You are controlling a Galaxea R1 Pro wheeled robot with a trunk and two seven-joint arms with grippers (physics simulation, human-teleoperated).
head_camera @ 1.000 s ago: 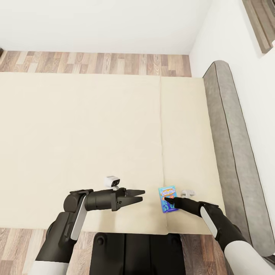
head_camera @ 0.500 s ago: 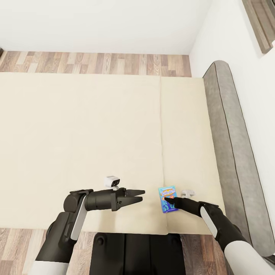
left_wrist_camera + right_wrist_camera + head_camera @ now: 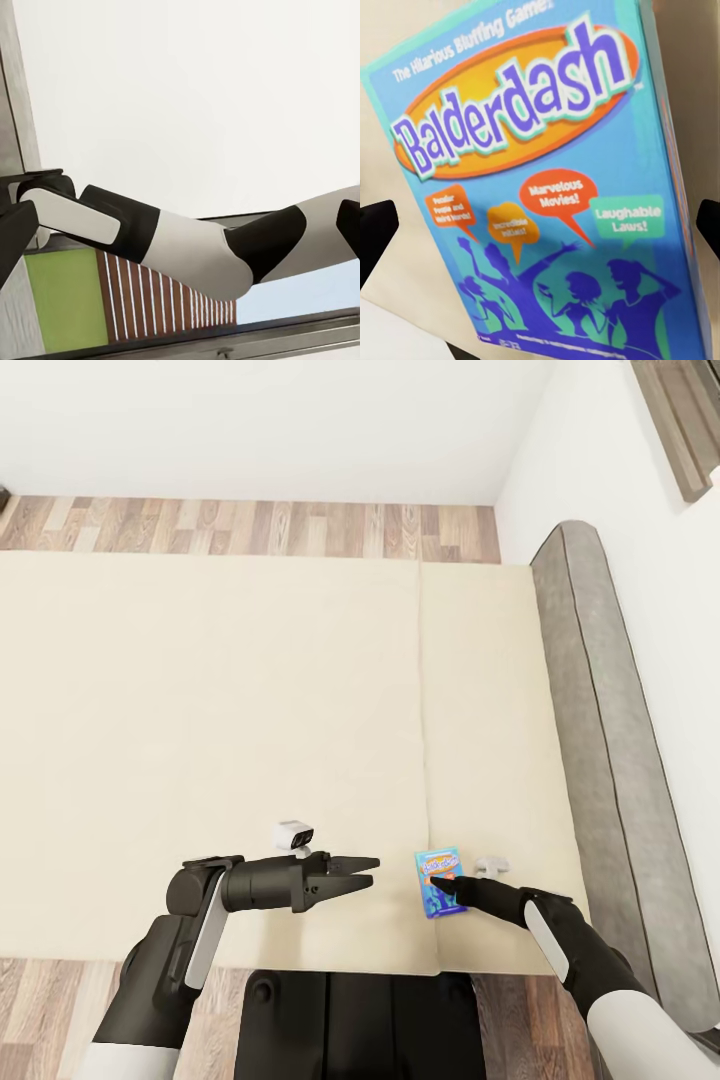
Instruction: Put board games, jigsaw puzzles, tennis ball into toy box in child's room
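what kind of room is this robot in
Most likely a bedroom, probably a child's: a wide bed with a cream mattress and grey padded end sits on a wood-plank floor against white walls, and a blue Balderdash board game lies on the mattress.

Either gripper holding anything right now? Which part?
Nothing held. Right gripper is open, fingertips straddling the flat blue cardboard board game lying on the cream bed, not closed. Left gripper is open, empty.

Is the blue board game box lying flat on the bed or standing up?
Lying flat: the blue board game box rests printed face up on the cream bed.
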